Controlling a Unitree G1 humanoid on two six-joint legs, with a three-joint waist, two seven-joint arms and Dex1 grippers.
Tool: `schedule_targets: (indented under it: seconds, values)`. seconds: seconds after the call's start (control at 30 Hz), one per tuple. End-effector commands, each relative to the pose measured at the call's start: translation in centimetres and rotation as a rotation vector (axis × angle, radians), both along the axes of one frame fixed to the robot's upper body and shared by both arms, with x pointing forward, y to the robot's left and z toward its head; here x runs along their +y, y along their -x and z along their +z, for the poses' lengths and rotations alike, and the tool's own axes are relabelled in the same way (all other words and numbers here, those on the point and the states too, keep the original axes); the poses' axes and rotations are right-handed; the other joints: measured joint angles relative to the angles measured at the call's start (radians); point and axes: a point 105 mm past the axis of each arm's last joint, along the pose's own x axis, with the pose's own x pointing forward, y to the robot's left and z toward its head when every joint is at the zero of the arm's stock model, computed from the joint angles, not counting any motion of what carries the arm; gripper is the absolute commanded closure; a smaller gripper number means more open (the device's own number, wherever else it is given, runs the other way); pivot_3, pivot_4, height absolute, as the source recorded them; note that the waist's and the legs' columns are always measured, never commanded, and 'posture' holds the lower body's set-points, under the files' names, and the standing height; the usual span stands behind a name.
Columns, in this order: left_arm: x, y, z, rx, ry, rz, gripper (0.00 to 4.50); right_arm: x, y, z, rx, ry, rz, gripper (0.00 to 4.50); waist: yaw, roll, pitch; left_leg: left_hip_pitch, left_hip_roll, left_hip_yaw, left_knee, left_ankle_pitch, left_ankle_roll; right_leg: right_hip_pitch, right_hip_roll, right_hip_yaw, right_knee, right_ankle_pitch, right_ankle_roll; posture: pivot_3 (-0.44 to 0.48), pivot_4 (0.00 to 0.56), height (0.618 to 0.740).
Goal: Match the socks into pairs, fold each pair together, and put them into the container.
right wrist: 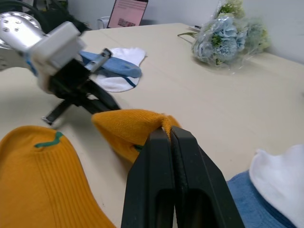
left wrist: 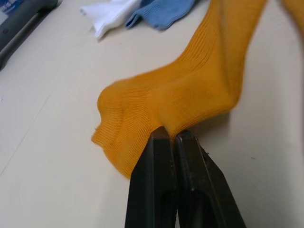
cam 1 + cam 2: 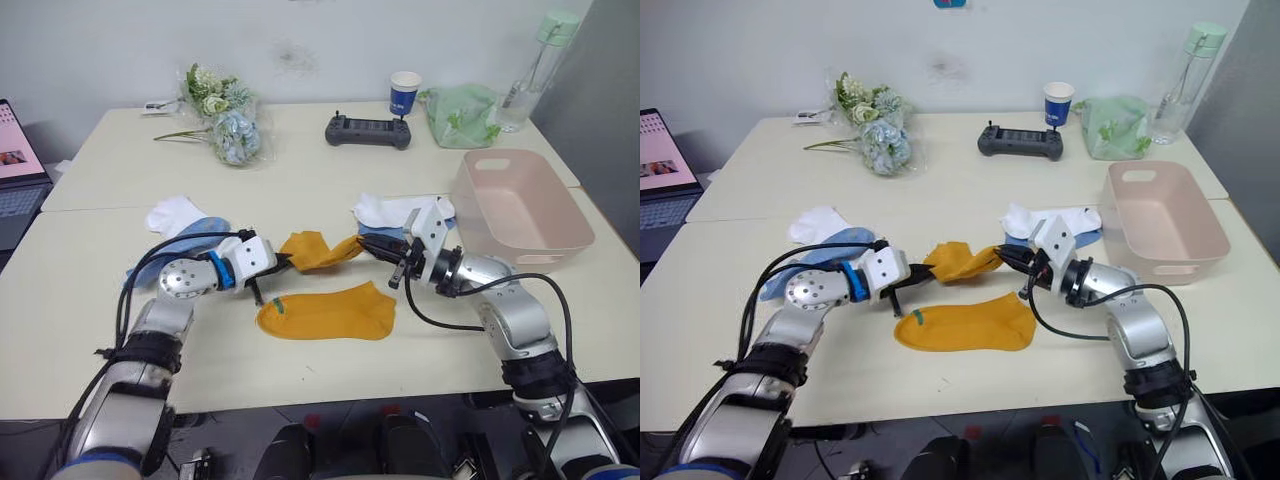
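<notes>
A mustard-orange sock [image 3: 318, 250] hangs stretched between my two grippers just above the table. My left gripper [image 3: 283, 262] is shut on one end of it, my right gripper [image 3: 362, 243] is shut on the other end. A second mustard-orange sock [image 3: 328, 311] with a thin green stripe lies flat on the table just in front. A white sock [image 3: 172, 213] and a light blue sock [image 3: 200, 233] lie at the left. Another white sock [image 3: 392, 209] over a light blue sock [image 3: 1085, 238] lies behind my right gripper. The pale pink container [image 3: 520, 208] stands at the right.
At the back of the table are a bunch of flowers [image 3: 222, 124], a black controller [image 3: 367, 131], a blue paper cup [image 3: 404, 92], a green plastic bag [image 3: 461, 114] and a clear bottle [image 3: 530, 72]. A laptop [image 3: 18, 168] stands at the far left.
</notes>
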Motion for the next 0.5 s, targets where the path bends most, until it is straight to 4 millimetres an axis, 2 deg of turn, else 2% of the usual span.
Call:
schedule_targets:
  seconds: [0.03, 0.1, 0.17, 0.23, 0.33, 0.4, 0.5]
  values:
    - [-0.3, 1.7, 3.1, -0.041, 0.015, -0.050, 4.46, -0.3, -1.4, 2.5, -0.112, -0.028, -0.070, 4.50, -0.001, 0.000, 0.000, 0.000, 0.000, 0.000, 0.000, 0.000, 0.000, 0.000, 0.000, 0.000, 0.000, 0.000, 0.000, 0.000, 0.150, 0.740]
    - [-0.7, 2.8, 4.1, -0.034, 0.020, -0.064, 4.46, -0.1, -2.1, 2.5, -0.114, -0.025, -0.073, 4.50, 0.000, 0.000, 0.000, 0.001, 0.000, 0.000, 0.000, 0.000, 0.000, 0.000, 0.000, 0.001, 0.000, 0.000, 0.000, 0.000, 0.150, 0.740]
    - [-1.9, 3.9, 6.2, -0.024, 0.077, -0.075, 4.46, 0.8, -2.8, 2.5, -0.113, -0.031, -0.064, 4.50, 0.000, 0.000, 0.000, 0.001, 0.000, 0.000, 0.000, 0.000, 0.000, 0.001, 0.000, 0.002, 0.000, 0.000, 0.000, 0.000, 0.150, 0.740]
    - [-3.0, 5.0, 8.0, 0.072, 0.183, -0.066, 4.46, 1.8, -3.7, 3.2, -0.122, -0.049, -0.056, 4.50, 0.000, 0.000, 0.000, 0.000, 0.000, 0.000, 0.000, 0.000, 0.000, 0.001, 0.001, 0.002, 0.000, 0.000, 0.000, 0.000, 0.150, 0.740]
    - [-4.2, 6.5, 9.1, 0.278, 0.351, -0.059, 4.46, 2.8, -5.0, 4.5, -0.143, -0.076, -0.062, 4.50, -0.005, 0.000, 0.000, 0.000, 0.000, 0.000, 0.000, 0.000, 0.000, 0.001, 0.001, 0.002, 0.000, 0.000, 0.000, 0.000, 0.150, 0.740]
    - [-4.9, 7.2, 9.2, 0.372, 0.420, -0.054, 4.46, 3.5, -5.6, 5.3, -0.151, -0.091, -0.053, 4.50, -0.013, 0.000, 0.000, 0.001, 0.000, 0.001, 0.000, 0.000, 0.000, 0.001, 0.002, 0.002, 0.001, 0.000, 0.000, 0.000, 0.150, 0.740]
    - [-5.0, 7.0, 7.4, 0.364, 0.359, 0.008, 4.46, 4.4, -5.6, 5.3, -0.144, -0.102, -0.022, 4.50, -0.017, 0.000, 0.000, 0.001, 0.001, 0.000, 0.000, 0.000, 0.000, 0.002, 0.004, 0.001, 0.000, 0.000, 0.000, 0.000, 0.150, 0.740]
